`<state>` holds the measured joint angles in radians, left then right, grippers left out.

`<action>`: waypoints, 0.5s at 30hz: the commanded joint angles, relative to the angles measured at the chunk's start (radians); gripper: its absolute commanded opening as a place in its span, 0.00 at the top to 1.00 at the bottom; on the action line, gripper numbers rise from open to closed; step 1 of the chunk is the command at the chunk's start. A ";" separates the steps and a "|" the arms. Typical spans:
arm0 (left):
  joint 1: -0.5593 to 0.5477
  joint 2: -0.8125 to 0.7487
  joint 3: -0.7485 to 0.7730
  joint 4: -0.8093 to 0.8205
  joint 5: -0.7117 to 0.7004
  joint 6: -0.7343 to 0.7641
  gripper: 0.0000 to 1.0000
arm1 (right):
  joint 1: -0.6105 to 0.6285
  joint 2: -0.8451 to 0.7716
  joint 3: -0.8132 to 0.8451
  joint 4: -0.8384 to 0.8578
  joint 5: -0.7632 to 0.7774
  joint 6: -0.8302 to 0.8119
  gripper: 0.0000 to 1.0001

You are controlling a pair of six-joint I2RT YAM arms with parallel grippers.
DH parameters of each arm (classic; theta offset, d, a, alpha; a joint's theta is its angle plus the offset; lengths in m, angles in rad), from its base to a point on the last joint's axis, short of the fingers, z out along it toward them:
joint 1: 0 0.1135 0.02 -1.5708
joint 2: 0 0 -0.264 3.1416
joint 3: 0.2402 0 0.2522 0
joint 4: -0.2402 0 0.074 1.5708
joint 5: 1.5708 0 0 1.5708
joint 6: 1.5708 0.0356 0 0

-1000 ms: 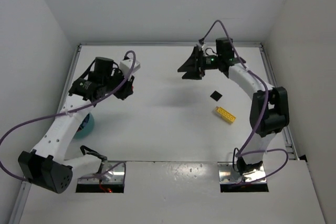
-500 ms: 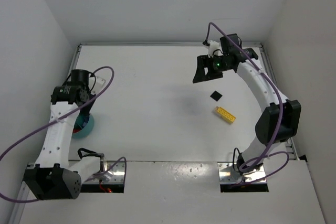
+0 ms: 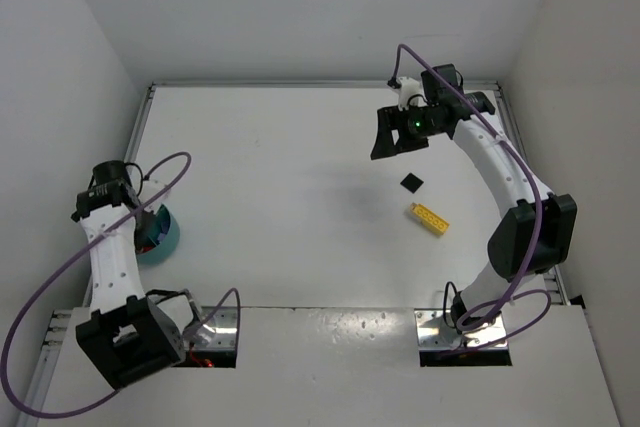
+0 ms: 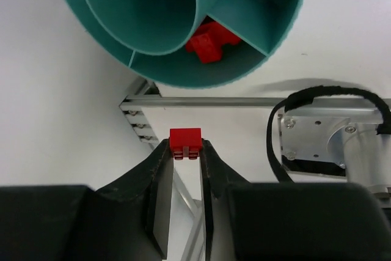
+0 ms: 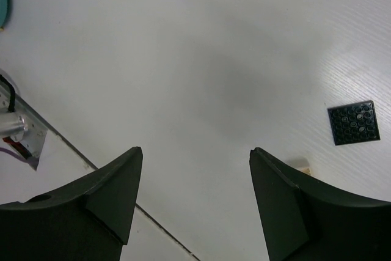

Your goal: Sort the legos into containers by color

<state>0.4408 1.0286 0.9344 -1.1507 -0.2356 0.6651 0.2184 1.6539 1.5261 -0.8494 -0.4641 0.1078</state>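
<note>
Above bowl [image 4: 174, 73], left tool [image 4: 185, 152] with red brick [image 4: 185, 138]

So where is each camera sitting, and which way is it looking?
Top camera: high behind the arms, looking down at the table; the left arm and right arm both show.
Left wrist camera: on the left wrist, looking down past the left gripper, shut on a red brick, at the teal bowl.
Right wrist camera: on the right wrist, looking down through the open right gripper at table and a black square plate.
Shared: top and right wrist both see the plate; top and left wrist both see the bowl.
</note>
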 commanded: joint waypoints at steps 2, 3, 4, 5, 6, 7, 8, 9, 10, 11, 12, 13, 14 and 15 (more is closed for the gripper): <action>0.078 0.039 0.020 0.057 0.110 0.074 0.98 | 0.001 -0.011 -0.001 0.000 0.004 -0.016 0.29; 0.087 0.048 0.020 0.057 0.120 0.074 0.98 | 0.001 -0.011 -0.010 0.000 0.004 -0.016 0.29; 0.108 0.048 0.020 0.066 0.146 0.089 0.98 | 0.001 -0.002 -0.011 0.000 0.004 -0.016 0.29; 0.119 0.059 0.020 0.066 0.162 0.105 0.98 | 0.001 -0.002 -0.011 0.000 0.004 -0.016 0.29; 0.128 0.059 0.020 0.066 0.177 0.105 0.97 | 0.001 -0.002 -0.011 0.000 0.004 -0.016 0.29; 0.140 0.070 0.020 0.066 0.192 0.117 0.97 | 0.001 -0.002 -0.011 0.000 0.004 -0.016 0.29; 0.141 0.070 0.020 0.066 0.226 0.117 0.97 | 0.001 -0.002 -0.011 0.000 0.004 -0.016 0.29; 0.141 0.070 0.020 0.066 0.237 0.117 0.97 | 0.001 -0.002 -0.011 0.000 0.004 -0.016 0.29; 0.141 0.070 0.020 0.066 0.246 0.117 0.96 | 0.001 -0.002 -0.011 0.000 0.004 -0.016 0.29; 0.141 0.079 0.020 0.075 0.255 0.108 0.96 | 0.001 -0.002 -0.011 0.000 0.004 -0.016 0.29; 0.141 0.079 0.020 0.075 0.256 0.108 0.96 | 0.001 -0.002 -0.011 0.000 0.004 -0.016 0.29; 0.141 0.090 0.020 0.075 0.256 0.108 0.95 | 0.001 0.007 -0.011 0.000 0.004 -0.016 0.29; 0.150 0.090 0.020 0.075 0.256 0.108 0.95 | 0.001 0.007 -0.011 0.000 0.004 -0.016 0.29; 0.150 0.102 0.020 0.075 0.265 0.108 0.94 | 0.001 0.007 -0.011 0.000 0.004 -0.016 0.29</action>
<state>0.5728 1.1168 0.9344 -1.0916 -0.0235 0.7574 0.2184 1.6543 1.5173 -0.8597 -0.4641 0.1047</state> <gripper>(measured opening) 0.252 0.710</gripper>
